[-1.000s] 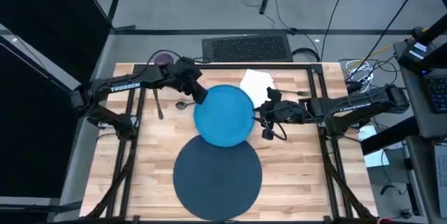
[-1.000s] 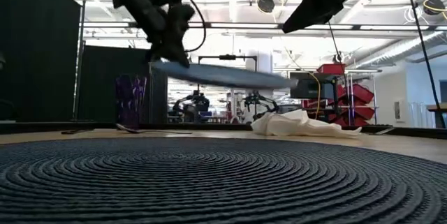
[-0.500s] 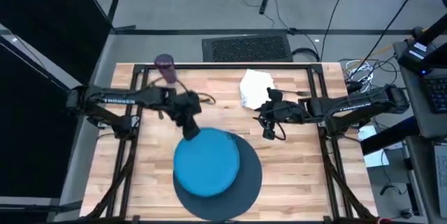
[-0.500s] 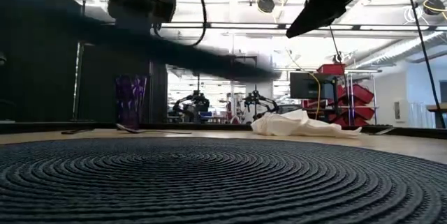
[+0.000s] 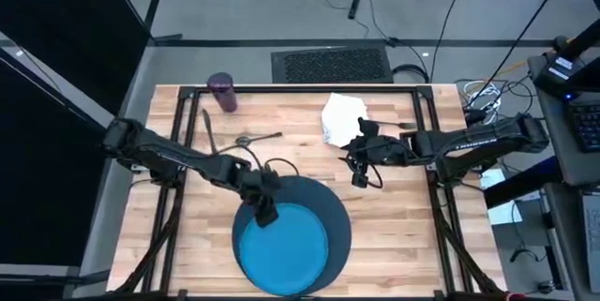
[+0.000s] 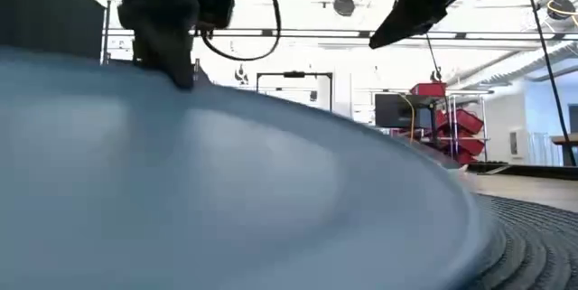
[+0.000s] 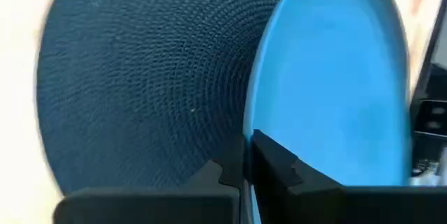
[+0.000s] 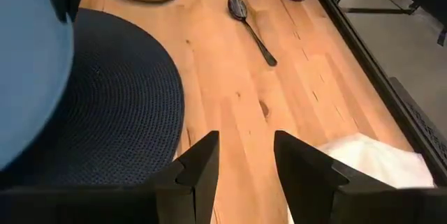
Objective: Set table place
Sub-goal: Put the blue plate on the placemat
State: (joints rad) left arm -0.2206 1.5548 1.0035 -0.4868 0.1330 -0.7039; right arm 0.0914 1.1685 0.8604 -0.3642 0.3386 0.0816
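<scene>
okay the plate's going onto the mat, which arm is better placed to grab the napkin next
The right. Its open gripper hovers right beside the napkin, while the left gripper is shut on the plate over the mat.

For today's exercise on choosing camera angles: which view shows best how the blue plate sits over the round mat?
The high view: the blue plate shows whole, over the mat, its rim held by the left gripper. The low view fills with a blurred plate. The left wrist view shows only part of it, the right wrist view one edge.
</scene>
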